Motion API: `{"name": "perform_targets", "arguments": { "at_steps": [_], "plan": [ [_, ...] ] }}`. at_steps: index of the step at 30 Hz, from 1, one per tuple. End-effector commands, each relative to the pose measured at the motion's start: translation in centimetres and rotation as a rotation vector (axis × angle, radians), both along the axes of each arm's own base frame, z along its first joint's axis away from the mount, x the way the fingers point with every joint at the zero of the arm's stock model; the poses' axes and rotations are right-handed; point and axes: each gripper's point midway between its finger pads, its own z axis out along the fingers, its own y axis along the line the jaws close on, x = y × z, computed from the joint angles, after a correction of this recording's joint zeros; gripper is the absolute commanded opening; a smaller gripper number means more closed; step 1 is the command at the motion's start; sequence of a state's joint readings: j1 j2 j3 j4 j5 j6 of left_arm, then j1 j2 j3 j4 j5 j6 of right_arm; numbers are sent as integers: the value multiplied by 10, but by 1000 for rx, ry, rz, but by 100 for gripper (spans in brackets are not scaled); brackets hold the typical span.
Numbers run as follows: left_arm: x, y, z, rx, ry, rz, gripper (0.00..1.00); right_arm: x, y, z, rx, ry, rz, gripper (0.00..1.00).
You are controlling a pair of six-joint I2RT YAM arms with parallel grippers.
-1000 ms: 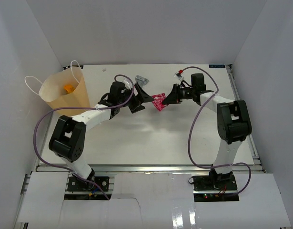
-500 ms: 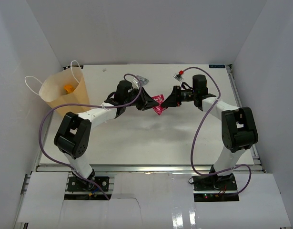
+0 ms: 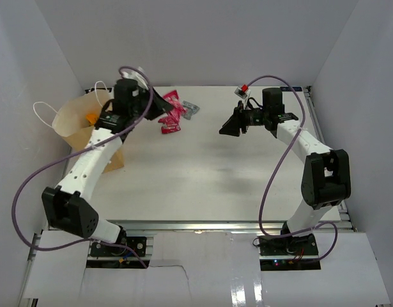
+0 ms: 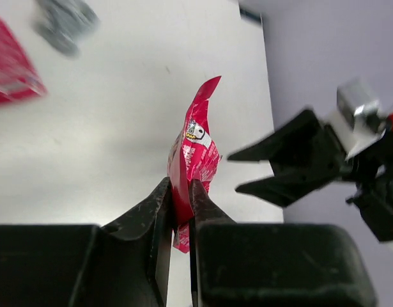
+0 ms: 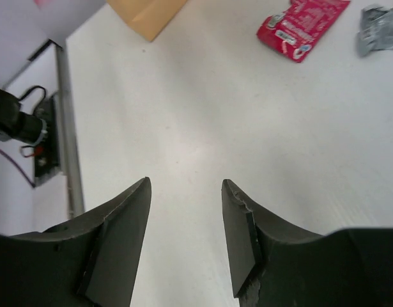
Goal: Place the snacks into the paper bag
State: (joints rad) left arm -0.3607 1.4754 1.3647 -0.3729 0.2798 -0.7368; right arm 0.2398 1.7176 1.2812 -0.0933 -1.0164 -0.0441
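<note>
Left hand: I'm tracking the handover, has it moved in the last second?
Yes: the left hand swung left toward the bag, gripping a red packet.

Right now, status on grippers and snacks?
Left gripper shut on red packet, near the paper bag. Right gripper open, empty. On table: second red packet, grey wrapper.

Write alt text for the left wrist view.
The left hand pinches a red packet upright above the white table. To the right the right hand stands open; a second red packet and a grey wrapper lie blurred at top left.
</note>
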Motion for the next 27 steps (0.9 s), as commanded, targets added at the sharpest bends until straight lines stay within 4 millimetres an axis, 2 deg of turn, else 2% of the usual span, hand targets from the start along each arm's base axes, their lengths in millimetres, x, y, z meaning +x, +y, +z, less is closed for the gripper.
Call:
{"name": "perform_targets", "arguments": {
  "at_steps": [1,3,4,5,6,8,9,10,12,14,15,17,18,21,22,23,25,26,27],
  "plan": [
    [-1,103,94,174,-219,268,6,12,-14,16,-97,-195,-39,54],
    [-5,141,117,226,-251,362,2,12,-14,16,-98,-192,-40,54],
    [-3,175,145,236,-296,465,0,12,-14,13,-94,-180,-38,54],
    [-2,197,146,264,-275,531,0,13,-13,13,-91,-177,-39,54],
    [-2,232,156,275,-278,628,0,13,-12,11,-87,-167,-40,54],
    [-2,257,173,268,-304,704,0,14,-11,11,-80,-151,-43,54],
    [-3,278,176,266,-299,765,0,15,-11,10,-79,-149,-42,54],
    [-3,289,175,267,-291,796,0,15,-11,10,-80,-150,-44,54],
    [-3,322,159,285,-229,892,0,16,-12,10,-83,-151,-48,54],
    [-1,337,139,265,-166,927,1,17,-12,10,-87,-155,-51,54],
    [0,347,120,261,-117,943,2,18,-12,9,-90,-151,-55,54],
    [2,350,105,253,-83,949,4,21,-13,10,-100,-154,-68,54],
    [5,353,91,262,-51,948,12,24,-14,10,-109,-157,-77,54],
    [6,358,73,279,-8,957,26,29,-13,9,-121,-159,-77,55],
    [7,358,70,281,-4,952,31,29,-12,7,-128,-151,-74,55],
    [8,358,69,282,-3,948,41,33,-11,13,-127,-165,-75,55],
    [11,356,70,273,-11,934,52,34,-5,7,-141,-147,-56,55],
    [11,355,71,269,-17,925,59,38,-1,13,-139,-162,-51,55],
    [13,351,75,256,-30,906,63,38,8,6,-154,-153,-36,55]
  ]
}}
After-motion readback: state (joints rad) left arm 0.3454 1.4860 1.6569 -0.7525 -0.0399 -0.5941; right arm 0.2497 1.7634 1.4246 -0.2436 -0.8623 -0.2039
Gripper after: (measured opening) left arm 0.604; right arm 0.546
